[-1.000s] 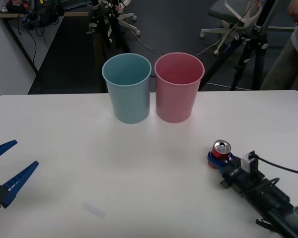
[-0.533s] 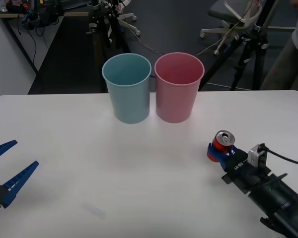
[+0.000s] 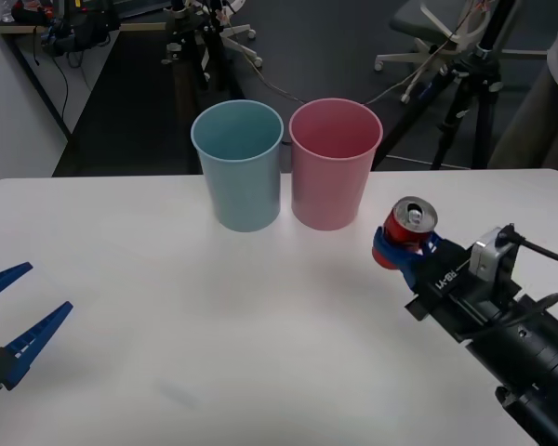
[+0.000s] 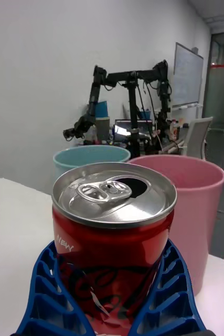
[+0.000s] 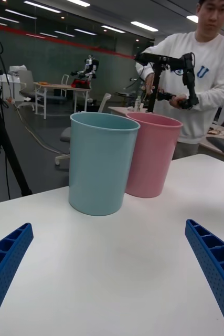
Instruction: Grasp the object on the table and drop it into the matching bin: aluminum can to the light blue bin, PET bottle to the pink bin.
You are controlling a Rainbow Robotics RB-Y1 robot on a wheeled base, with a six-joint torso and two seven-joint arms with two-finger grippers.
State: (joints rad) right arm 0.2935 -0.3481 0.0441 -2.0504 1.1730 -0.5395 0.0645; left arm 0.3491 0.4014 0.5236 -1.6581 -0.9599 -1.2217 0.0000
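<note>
A small red aluminum can (image 3: 407,230) with a silver pull-tab top hangs above the white table (image 3: 214,316), tilted slightly, with my right gripper (image 3: 400,251) shut on its lower body. In the right wrist view the can (image 4: 113,236) sits between the blue ribbed fingers (image 4: 43,294). The light blue bin (image 3: 238,165) and the pink bin (image 3: 335,163) stand side by side at the table's far middle, to the left of the can; the pink one is nearer to it. My left gripper (image 3: 5,321) hangs open above the table at the left edge, far from the bins (image 5: 101,163).
Beyond the table's far edge are a tripod (image 3: 465,102) and an office chair (image 3: 437,37) on a dark floor. A person in a white sweater (image 5: 211,84) stands behind the table, touching nothing on it.
My right gripper has lifted the can off the table and carried it up and farther away, closer to the pink bin. The left arm has stayed still.
</note>
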